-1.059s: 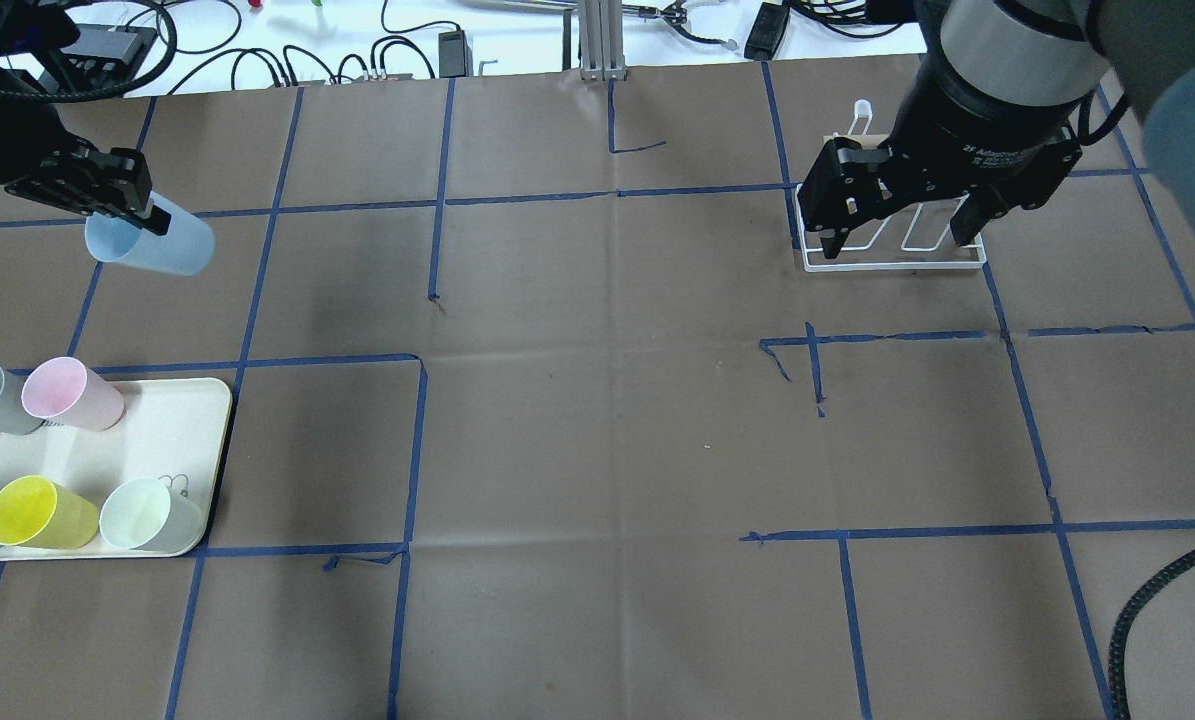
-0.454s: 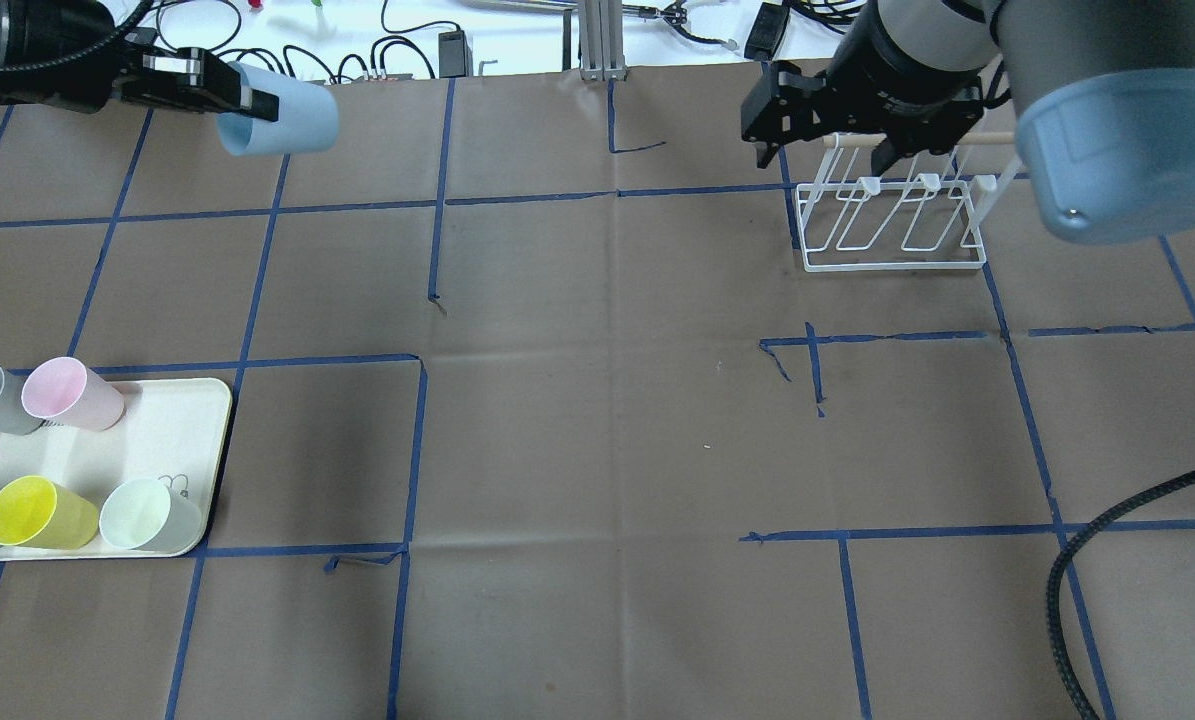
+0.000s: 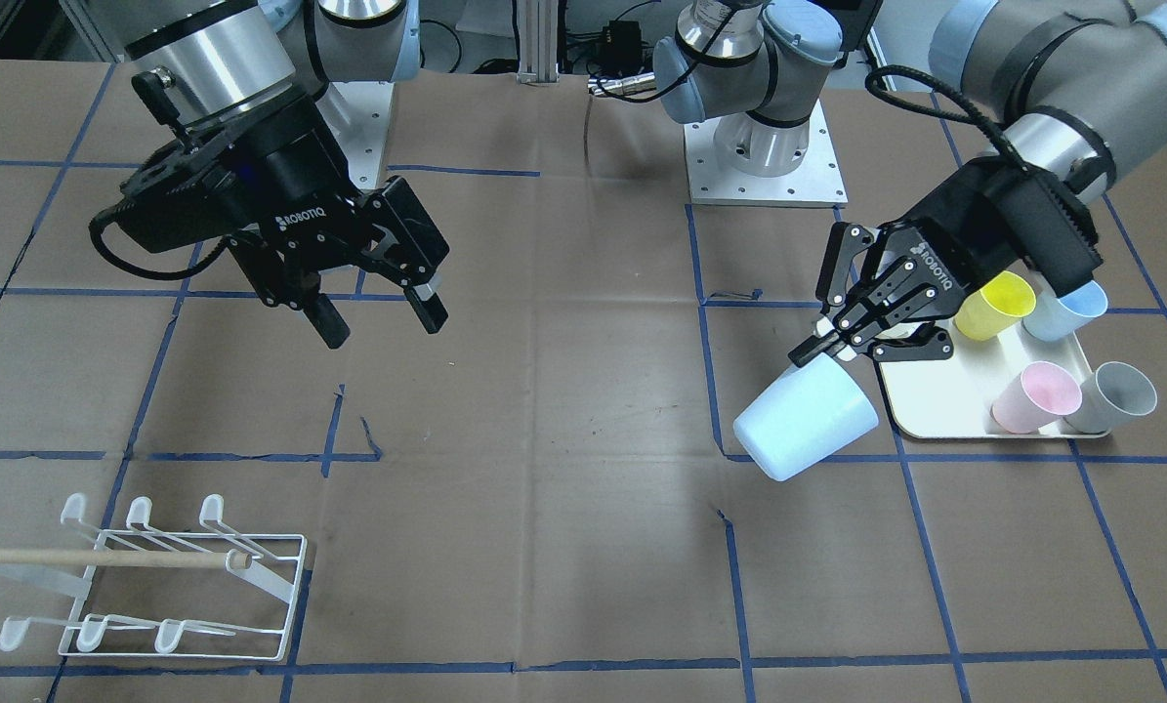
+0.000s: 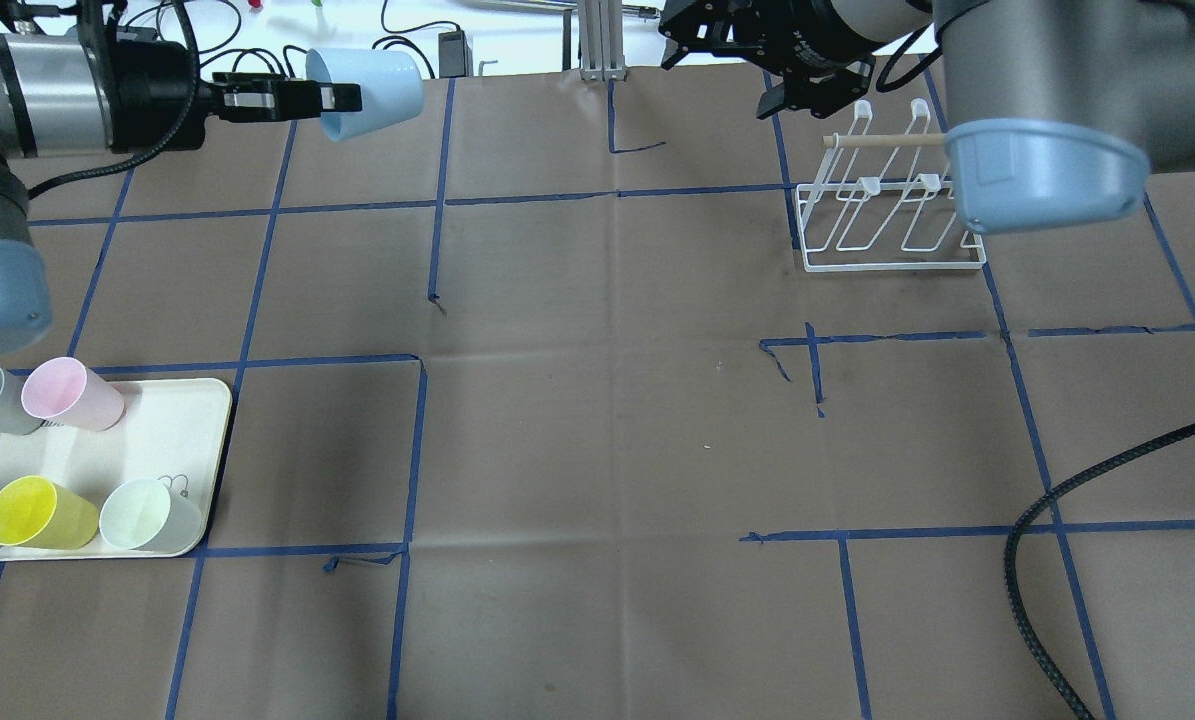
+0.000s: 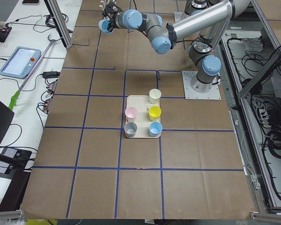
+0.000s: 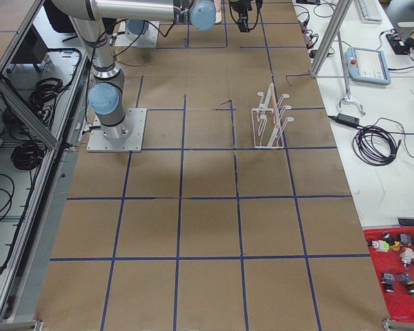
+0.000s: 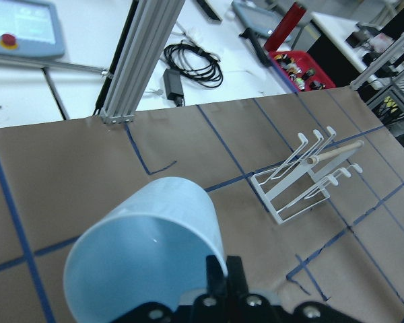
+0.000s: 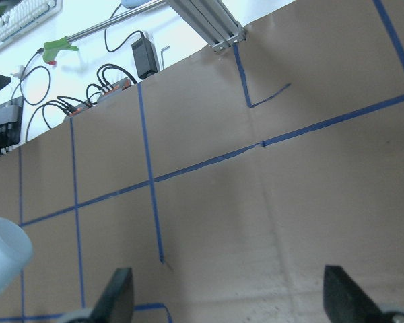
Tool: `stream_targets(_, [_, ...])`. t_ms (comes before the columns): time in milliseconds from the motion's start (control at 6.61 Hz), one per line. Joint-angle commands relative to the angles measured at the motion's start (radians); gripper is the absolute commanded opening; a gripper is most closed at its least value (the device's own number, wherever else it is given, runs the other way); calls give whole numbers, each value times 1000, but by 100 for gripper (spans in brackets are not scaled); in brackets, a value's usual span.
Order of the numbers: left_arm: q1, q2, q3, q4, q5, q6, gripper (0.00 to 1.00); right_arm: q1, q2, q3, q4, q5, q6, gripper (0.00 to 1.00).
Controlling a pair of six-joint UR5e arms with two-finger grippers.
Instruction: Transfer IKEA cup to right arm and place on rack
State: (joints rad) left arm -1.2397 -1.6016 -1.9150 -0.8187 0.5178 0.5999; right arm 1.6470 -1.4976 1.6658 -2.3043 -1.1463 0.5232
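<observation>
Cup (image 4: 367, 78) carried rightward; tray (image 4: 172, 420), rack (image 4: 892, 262) well apart.

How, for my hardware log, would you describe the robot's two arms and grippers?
The left arm and right arm are silver tubes with pale blue joint caps. The left gripper and right gripper are black, two-fingered, with white ROBOTIQ lettering. A black braided cable runs along the left arm.
</observation>
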Motion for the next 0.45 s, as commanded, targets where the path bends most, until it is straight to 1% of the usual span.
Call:
stream_targets(0, [-13, -6, -120, 197, -96, -2, 0, 1, 13, 182, -383, 124, 311, 99])
stream_targets(151, [-58, -9, -163, 287, -104, -5, 0, 2, 11, 278, -573, 157, 469, 99])
stream_targets(303, [-96, -15, -177, 337, -95, -24, 0, 4, 14, 354, -693, 169, 589, 99])
